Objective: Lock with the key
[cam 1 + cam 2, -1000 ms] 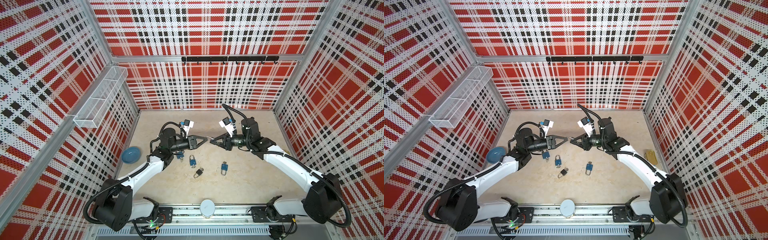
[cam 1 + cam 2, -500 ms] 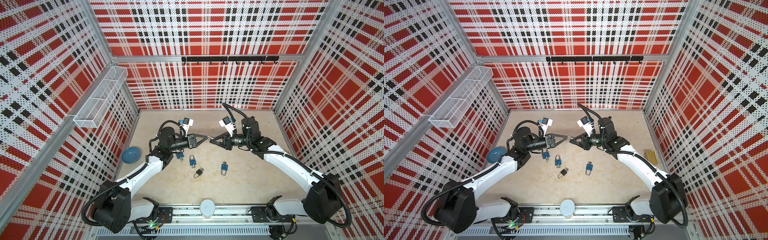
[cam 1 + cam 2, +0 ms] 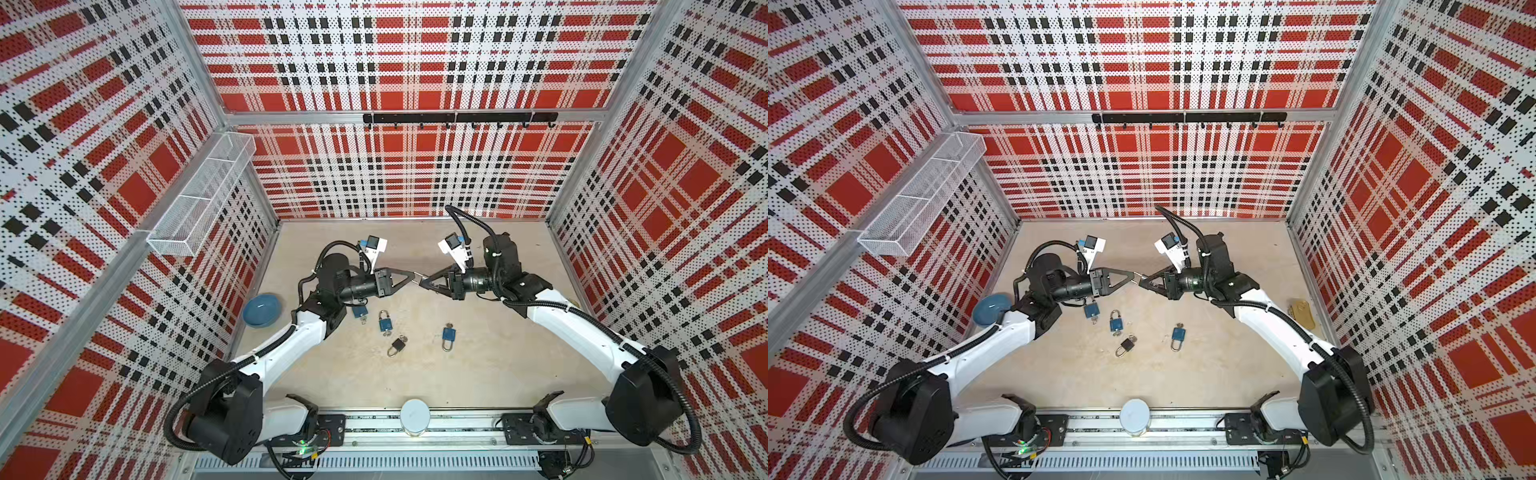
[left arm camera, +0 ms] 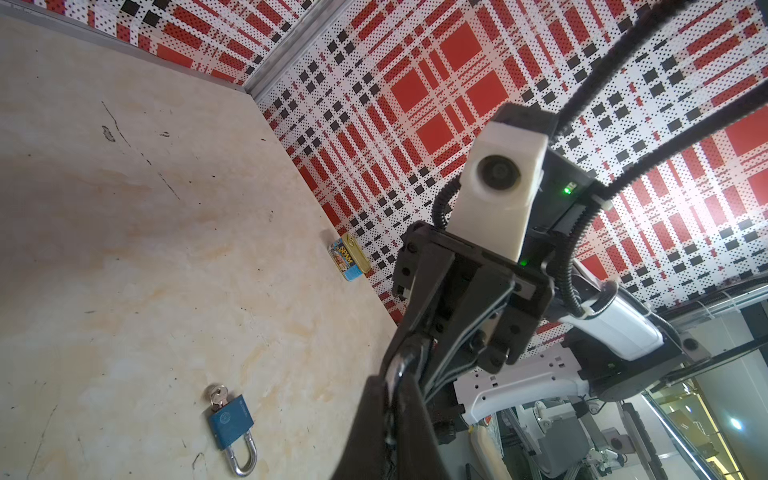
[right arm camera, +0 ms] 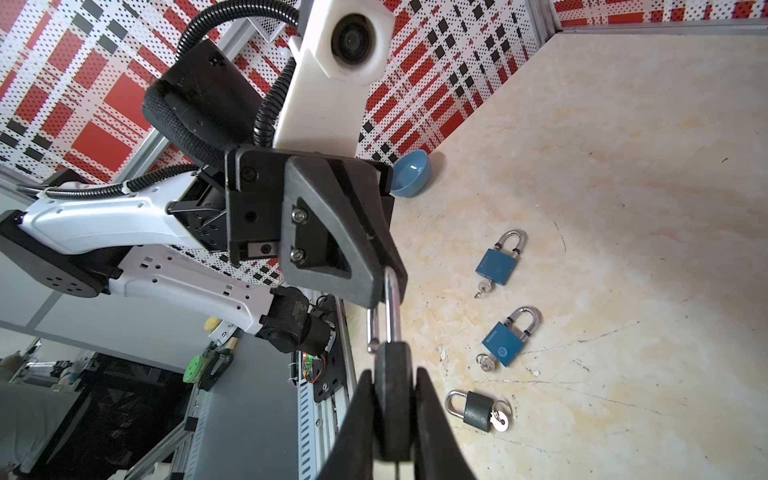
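The black padlock (image 5: 392, 399) hangs above the middle of the surface (image 3: 498, 365), its body pinched in the right hand (image 3: 421, 282) and its shackle (image 5: 390, 307) clamped in the left hand (image 3: 412, 275). The shackle's short leg stands free and no key shows, so the locking looks not yet done.

Left arm (image 3: 286, 349), based at 7 o'clock, and right arm (image 3: 582, 328), at 5 o'clock: white shells, black joints, black corrugated conduit (image 3: 465, 216). Left gripper (image 5: 380, 291): black triangular fingers (image 5: 324, 232), two silver screws (image 5: 300, 215). White camera housing (image 4: 496, 195) on right wrist, green light (image 4: 566, 190) lit.
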`<control>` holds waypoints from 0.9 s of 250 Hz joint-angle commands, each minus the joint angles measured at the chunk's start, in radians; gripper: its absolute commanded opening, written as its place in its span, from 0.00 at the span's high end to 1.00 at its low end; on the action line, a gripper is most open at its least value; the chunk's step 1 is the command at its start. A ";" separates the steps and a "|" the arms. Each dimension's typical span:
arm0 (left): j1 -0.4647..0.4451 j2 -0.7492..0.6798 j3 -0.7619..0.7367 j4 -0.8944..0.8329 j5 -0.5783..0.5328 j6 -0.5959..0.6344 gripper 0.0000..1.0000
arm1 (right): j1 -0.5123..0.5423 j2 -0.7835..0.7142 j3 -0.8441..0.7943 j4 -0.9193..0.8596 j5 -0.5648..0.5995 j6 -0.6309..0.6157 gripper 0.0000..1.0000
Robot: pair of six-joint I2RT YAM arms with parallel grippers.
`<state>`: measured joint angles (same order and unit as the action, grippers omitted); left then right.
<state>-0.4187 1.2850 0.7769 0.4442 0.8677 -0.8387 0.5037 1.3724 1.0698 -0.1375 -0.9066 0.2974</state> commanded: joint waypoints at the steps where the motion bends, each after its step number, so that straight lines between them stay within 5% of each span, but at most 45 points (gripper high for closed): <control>1: -0.005 0.011 0.010 0.000 -0.022 0.021 1.00 | 0.013 0.006 0.031 0.102 -0.098 0.021 1.00; 225: -0.022 0.019 -0.008 -0.002 -0.053 0.065 1.00 | 0.012 0.023 0.037 0.175 -0.213 0.091 1.00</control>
<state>-0.4305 1.2850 0.7769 0.4622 0.8528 -0.7979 0.4885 1.3956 1.0695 -0.0895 -0.9947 0.3870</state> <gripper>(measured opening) 0.081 0.156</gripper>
